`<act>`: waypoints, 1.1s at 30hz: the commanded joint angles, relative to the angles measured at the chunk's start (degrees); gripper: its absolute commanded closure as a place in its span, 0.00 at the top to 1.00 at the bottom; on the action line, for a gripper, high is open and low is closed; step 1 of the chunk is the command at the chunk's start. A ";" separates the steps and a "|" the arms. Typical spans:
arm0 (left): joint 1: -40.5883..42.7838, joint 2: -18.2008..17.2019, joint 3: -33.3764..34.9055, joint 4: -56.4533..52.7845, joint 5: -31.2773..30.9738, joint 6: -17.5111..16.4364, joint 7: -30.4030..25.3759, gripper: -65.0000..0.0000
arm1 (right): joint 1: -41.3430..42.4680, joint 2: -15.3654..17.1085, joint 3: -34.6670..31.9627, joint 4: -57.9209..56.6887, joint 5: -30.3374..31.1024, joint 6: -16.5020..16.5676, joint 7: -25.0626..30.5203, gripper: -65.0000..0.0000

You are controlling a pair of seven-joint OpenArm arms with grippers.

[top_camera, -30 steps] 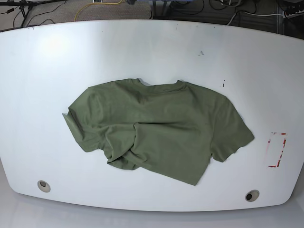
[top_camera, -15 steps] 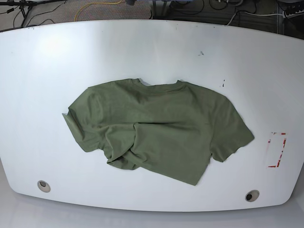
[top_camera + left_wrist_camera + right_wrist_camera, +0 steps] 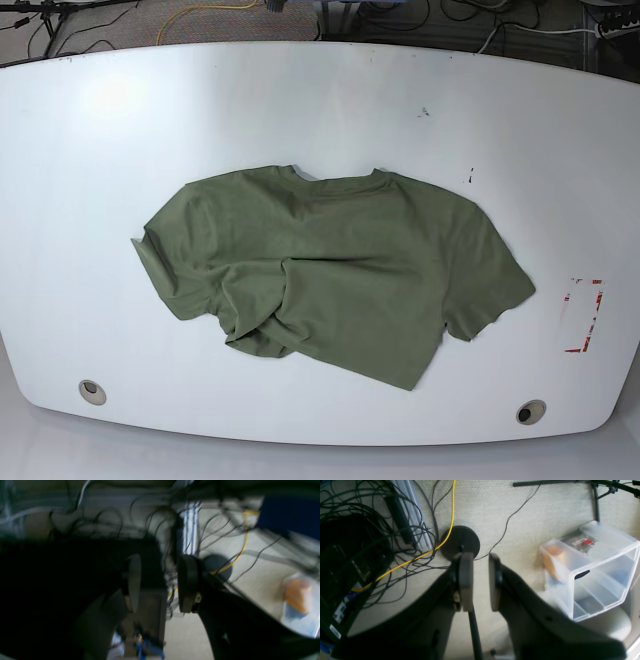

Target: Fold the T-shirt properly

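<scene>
Base view: a plain olive-green short-sleeved cotton T-shirt (image 3: pixel 335 275) lies on a white, curved-edged worktop (image 3: pixel 300 110), roughly at its centre. The round neck opening points toward the far edge. One sleeve spreads flat toward the red-marked rectangle (image 3: pixel 583 315) on the worktop; the opposite side is bunched, with the lower hem folded over itself in a rumpled ridge. No arm or gripper appears in this view, so the garment lies untouched and well apart from both.

Left wrist view (blurred): the left gripper (image 3: pixel 160 583) is released, its two dark fingers standing apart with a clear gap and nothing between them. Beyond the fingertips lie tangled black cables (image 3: pixel 140 527) and a yellow cable (image 3: pixel 243 540) on a pale floor; a dark mass fills the side next to the paler finger (image 3: pixel 132 582). The T-shirt is not visible here.

Right wrist view: the right gripper (image 3: pixel 480 580) has its fingers drawn near each other with a narrow slit left between them, grasping nothing. Just beyond the fingertips sits a round black stand base (image 3: pixel 460 542) on beige carpet, crossed by a yellow cable (image 3: pixel 445 532). A clear plastic storage box (image 3: pixel 592 567) stands off to the side of the darker finger (image 3: pixel 494 580). The T-shirt is not visible here either.
</scene>
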 commanded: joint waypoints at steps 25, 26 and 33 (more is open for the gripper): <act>10.66 -2.15 -1.68 14.73 0.72 -0.27 -1.05 0.33 | -12.66 0.83 0.37 17.17 -0.38 -0.15 0.92 0.19; 11.41 -2.10 -1.83 16.00 0.69 -0.18 -1.32 0.33 | -13.02 0.81 0.36 17.91 -0.46 -0.14 0.76 0.18; 14.57 -2.01 -2.74 21.93 0.97 -0.11 -1.74 0.33 | -15.33 0.87 0.26 22.66 -0.52 0.02 0.45 0.18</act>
